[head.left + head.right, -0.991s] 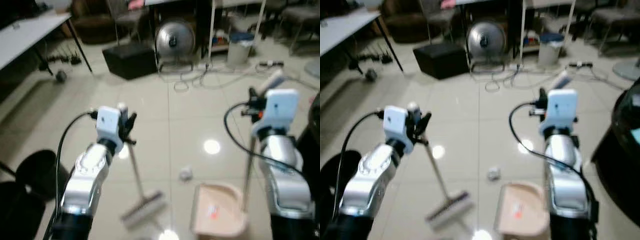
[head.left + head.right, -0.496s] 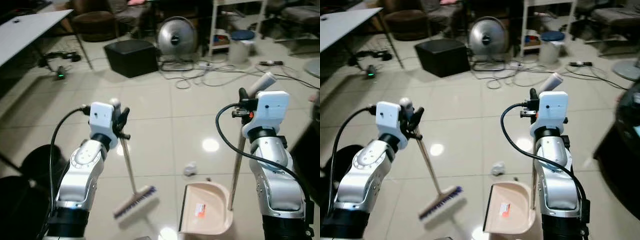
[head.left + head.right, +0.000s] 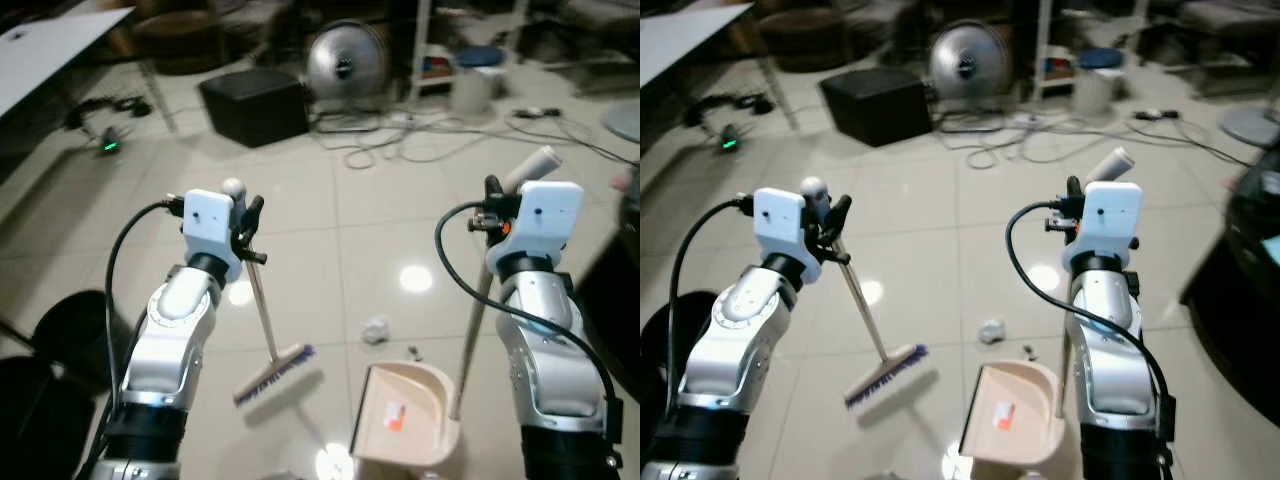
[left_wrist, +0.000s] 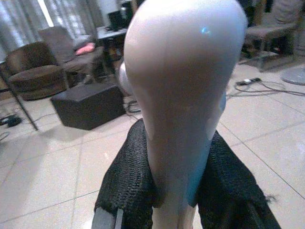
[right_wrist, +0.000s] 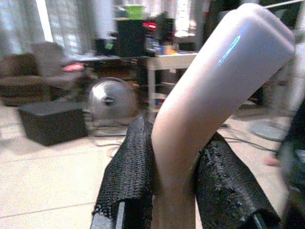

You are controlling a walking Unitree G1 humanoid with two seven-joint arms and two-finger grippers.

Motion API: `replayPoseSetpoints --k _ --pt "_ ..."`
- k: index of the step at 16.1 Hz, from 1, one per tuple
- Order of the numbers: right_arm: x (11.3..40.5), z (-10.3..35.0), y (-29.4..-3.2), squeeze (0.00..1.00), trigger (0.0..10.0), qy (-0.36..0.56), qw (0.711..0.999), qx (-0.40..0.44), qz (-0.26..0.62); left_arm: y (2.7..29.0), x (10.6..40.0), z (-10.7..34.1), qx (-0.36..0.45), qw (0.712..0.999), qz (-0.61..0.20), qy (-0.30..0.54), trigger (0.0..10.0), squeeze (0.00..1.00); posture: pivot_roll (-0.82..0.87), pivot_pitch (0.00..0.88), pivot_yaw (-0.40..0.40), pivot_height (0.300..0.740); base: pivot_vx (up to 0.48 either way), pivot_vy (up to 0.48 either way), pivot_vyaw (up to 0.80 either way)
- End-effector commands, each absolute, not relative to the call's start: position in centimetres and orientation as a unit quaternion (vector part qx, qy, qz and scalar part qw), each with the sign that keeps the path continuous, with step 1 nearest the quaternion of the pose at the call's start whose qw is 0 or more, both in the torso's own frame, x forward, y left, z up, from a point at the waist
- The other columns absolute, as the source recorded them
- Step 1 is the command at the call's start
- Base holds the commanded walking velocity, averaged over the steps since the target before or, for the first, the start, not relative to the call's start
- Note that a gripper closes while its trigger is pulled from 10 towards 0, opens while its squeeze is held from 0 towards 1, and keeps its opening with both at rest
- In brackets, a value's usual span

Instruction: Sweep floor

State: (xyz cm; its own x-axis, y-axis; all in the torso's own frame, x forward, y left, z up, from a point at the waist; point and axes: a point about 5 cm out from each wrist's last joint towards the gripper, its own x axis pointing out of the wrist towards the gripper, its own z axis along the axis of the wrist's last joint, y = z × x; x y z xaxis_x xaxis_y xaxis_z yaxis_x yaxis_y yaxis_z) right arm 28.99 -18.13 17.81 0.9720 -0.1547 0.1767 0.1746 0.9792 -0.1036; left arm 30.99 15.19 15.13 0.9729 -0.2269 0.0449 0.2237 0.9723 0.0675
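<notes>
Head stereo pair up high, looking fwd & down over tiled floor (image 3: pixel 330 250); same scene, slightly offset. Wrist cams v. close behind own fingers, facing outward across room; fan (image 5: pixel 107 99) shared w/ head views

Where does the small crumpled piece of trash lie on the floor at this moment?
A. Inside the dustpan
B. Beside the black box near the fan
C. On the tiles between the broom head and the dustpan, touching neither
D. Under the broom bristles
C: the crumpled trash sits on bare tile, apart from the broom head and just beyond the dustpan mouth.
</notes>
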Motion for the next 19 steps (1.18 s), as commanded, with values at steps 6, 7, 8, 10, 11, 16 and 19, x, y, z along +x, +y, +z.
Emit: replayPoseSetpoints --k 6,7,8,10,11,16,19 --pt "28.93 17.88 -18.71 0.0 10.0 -0.092 0.987 -0.075 -0.106 15.58 31.44 15.66 0.033 0.994 -0.094 -0.043 10.0 0.0 0.01 0.001 0.125 0.74 0.287 0.0 0.0" --pt "28.98 18.0 -18.69 0.0 10.0 -0.093 0.988 -0.065 -0.107 15.55 31.54 15.74 0.033 0.994 -0.095 -0.044 10.0 0.0 0.01 0.001 0.128 0.74 0.289 0.0 0.0" --pt "29.04 18.15 -18.64 0.0 10.0 -0.093 0.988 -0.054 -0.107 15.53 31.68 15.84 0.033 0.994 -0.095 -0.045 10.0 0.0 0.01 0.006 0.127 0.74 0.296 0.0 0.0" --pt "28.89 18.17 -18.58 0.0 10.0 -0.094 0.989 -0.051 -0.101 15.49 31.74 15.94 0.031 0.994 -0.096 -0.049 10.0 0.0 0.01 0.007 0.124 0.74 0.326 0.0 -0.54" --pt "28.81 18.01 -18.57 0.0 10.0 -0.092 0.99 -0.049 -0.1 15.5 31.72 15.92 0.032 0.994 -0.096 -0.049 10.0 0.0 0.01 0.006 0.124 0.74 0.326 0.0 -0.63" --pt "28.96 17.9 -18.03 0.0 10.0 -0.088 0.992 -0.052 -0.078 15.85 31.48 15.6 0.033 0.994 -0.09 -0.046 10.0 0.0 0.01 0.008 0.097 0.74 0.332 0.0 -0.11" --pt "29.17 18.04 -18.14 0.0 10.0 -0.087 0.992 -0.056 -0.072 15.77 31.46 15.59 0.028 0.995 -0.085 -0.049 10.0 0.0 0.01 0.013 0.084 0.74 0.334 0.0 0.0"
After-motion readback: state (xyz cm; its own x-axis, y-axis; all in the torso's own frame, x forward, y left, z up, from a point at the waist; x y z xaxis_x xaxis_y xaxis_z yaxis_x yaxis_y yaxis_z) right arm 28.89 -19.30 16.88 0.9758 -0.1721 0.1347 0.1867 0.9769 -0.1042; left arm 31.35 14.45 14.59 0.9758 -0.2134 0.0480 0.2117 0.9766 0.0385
